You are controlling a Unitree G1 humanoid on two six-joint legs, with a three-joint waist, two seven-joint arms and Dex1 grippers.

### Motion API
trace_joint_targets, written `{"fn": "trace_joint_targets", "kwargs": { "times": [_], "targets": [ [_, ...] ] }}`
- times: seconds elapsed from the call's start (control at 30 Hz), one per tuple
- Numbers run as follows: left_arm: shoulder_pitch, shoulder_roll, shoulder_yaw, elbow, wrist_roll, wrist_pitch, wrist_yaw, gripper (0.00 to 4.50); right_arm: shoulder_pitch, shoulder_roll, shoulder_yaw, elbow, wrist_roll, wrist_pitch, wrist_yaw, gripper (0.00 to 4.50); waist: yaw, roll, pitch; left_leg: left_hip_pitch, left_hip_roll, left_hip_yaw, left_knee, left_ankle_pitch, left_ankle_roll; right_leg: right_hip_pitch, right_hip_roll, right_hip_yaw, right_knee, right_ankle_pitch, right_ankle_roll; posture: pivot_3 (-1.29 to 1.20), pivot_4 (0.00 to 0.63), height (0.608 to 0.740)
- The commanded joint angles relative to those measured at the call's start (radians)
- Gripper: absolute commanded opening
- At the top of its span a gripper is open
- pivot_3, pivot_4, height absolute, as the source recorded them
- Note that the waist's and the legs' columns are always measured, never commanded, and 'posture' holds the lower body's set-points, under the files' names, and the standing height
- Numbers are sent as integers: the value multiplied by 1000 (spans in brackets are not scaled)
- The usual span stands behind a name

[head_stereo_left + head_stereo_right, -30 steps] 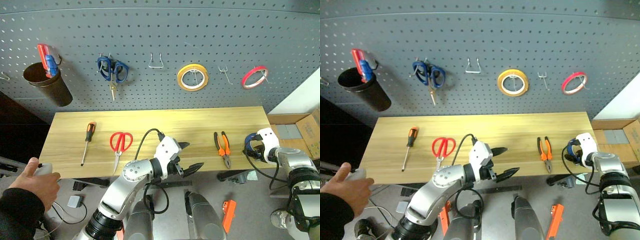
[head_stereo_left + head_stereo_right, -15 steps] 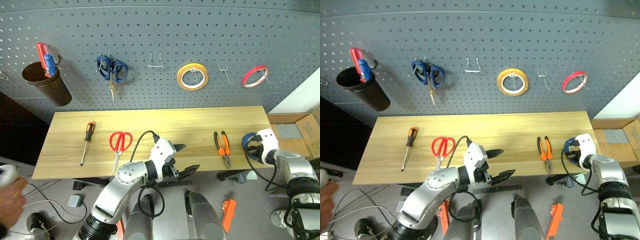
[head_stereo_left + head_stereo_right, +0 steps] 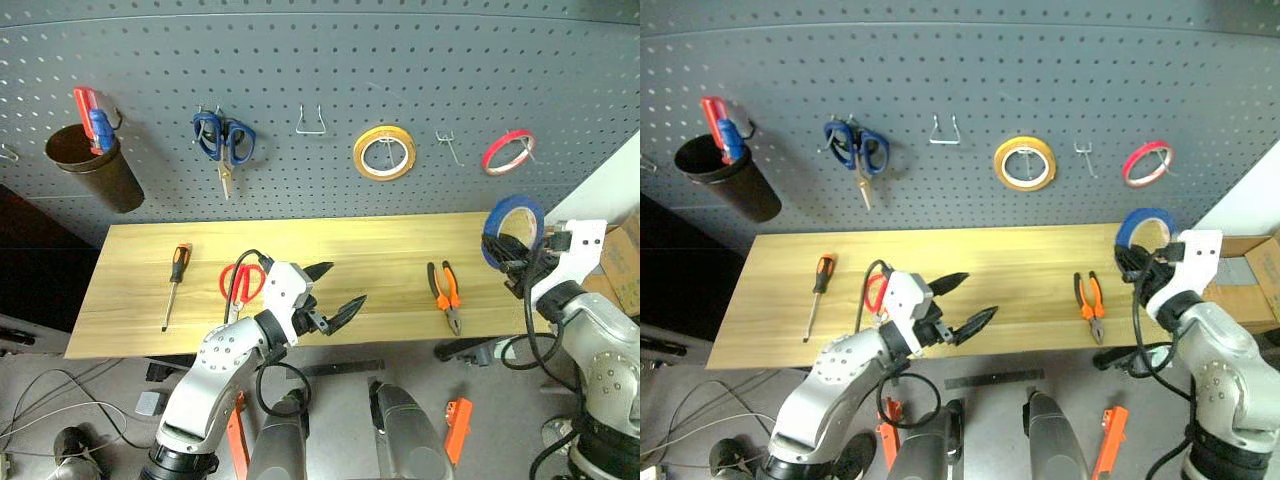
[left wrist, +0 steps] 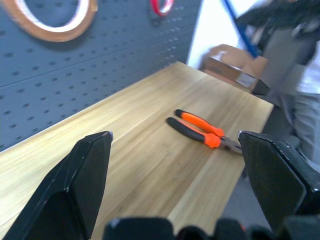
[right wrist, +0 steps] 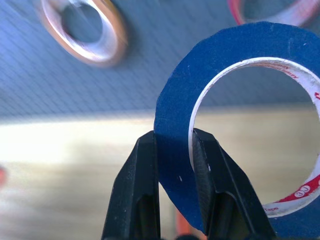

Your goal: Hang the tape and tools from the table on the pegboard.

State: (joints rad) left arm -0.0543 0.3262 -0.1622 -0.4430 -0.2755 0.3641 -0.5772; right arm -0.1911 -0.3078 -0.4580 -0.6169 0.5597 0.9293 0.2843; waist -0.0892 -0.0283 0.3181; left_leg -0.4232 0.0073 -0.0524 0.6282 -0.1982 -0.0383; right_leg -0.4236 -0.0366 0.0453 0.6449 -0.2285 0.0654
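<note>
On the desk (image 3: 400,245), left to right: the screwdriver (image 3: 176,278) near the left end, the red scissors (image 3: 240,285) just right of it, and the pliers (image 3: 445,295) toward the right end. The left tool (image 3: 328,293) hovers over the desk's front edge just right of the scissors, its 2 fingers spread wide and empty. Over the desk's right end, the right tool (image 5: 175,165) is clenched on the blue tape (image 3: 512,230), held upright above desk level, below the red tape (image 3: 508,152) on the pegboard (image 3: 330,90).

Silver-grey arms, white wrist housings, looping black cables, black-fingered tools (image 3: 336,300).
</note>
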Motion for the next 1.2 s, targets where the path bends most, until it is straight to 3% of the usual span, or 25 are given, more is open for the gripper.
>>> {"fn": "trace_joint_targets", "kwargs": {
  "times": [0.03, 0.47, 0.9, 1.2],
  "targets": [
    [9, -12, -1, -44, -6, -29, 14, 4333, -64, 14, 2, -52, 42, -50, -42, 365, 0, 0, -3, -1, 0, 0, 1, 0, 0, 0, 0, 0, -1, 1, 0, -182, 241, 740],
    [-6, -11, -9, -30, 15, -38, 31, 4333, -212, -34, 208, 226, -54, -216, 19, 365, 0, 1, -21, -2, 0, 1, 2, 0, 0, -2, 4, 0, 0, 4, -4, -143, 209, 740],
    [4, -9, -6, -47, 19, -34, 60, 4333, -367, -29, 315, 540, -147, -381, 98, 365, 1, 1, -34, 0, 3, 1, 2, 0, 0, -2, 11, 1, 1, 7, -8, -120, 199, 740],
    [-19, -15, -4, -28, 23, -31, 77, 4333, -544, 30, 383, 903, -264, -590, 140, 363, -1, 0, -36, 2, 5, 2, 3, 0, 0, -2, 13, 2, 2, 9, -10, -119, 211, 740]
  ]
}}
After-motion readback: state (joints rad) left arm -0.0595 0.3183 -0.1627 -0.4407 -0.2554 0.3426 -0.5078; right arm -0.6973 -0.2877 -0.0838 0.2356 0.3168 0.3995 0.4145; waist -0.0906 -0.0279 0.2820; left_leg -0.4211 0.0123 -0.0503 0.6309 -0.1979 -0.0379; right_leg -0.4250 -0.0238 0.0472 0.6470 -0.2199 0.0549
